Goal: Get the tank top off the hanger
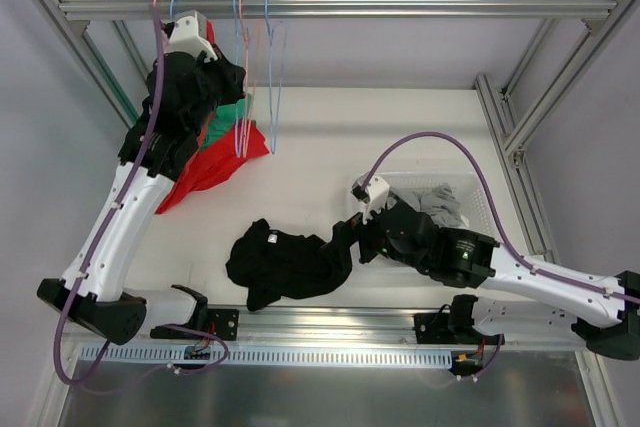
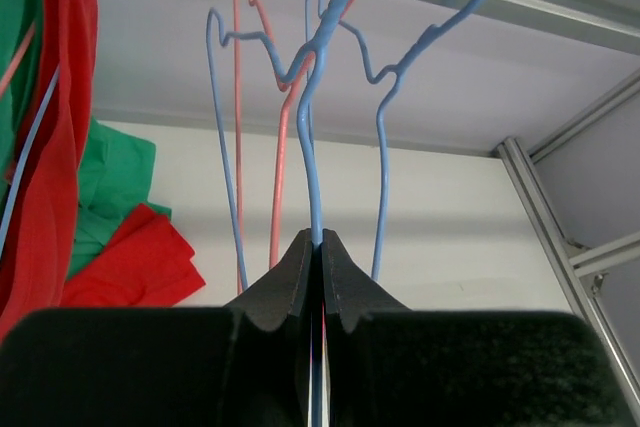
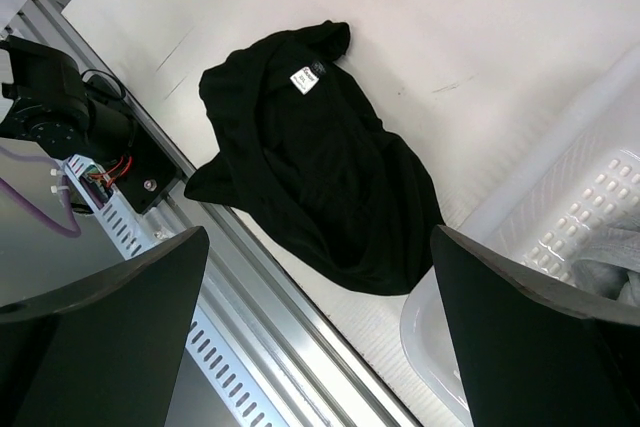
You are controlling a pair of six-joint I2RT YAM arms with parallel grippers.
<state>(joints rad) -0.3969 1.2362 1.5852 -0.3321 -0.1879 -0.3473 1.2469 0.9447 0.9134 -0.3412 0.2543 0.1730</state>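
The black tank top (image 1: 285, 262) lies crumpled on the table near the front edge, its white label up (image 3: 320, 177). My right gripper (image 1: 350, 237) hovers well above its right end, wide open with nothing between its fingers (image 3: 320, 237). My left gripper (image 1: 240, 107) is raised at the back left, shut on the bare wire of a blue hanger (image 2: 312, 147) that hooks over the top rail (image 1: 400, 9). The jaws (image 2: 320, 242) pinch that wire at their tips. No cloth hangs on this hanger.
More blue and pink wire hangers (image 1: 272, 67) dangle from the rail beside the held one. Red (image 1: 215, 162) and green (image 1: 232, 117) garments hang at the left. A white basket (image 1: 470, 187) holding grey clothes (image 1: 440, 202) stands at the right.
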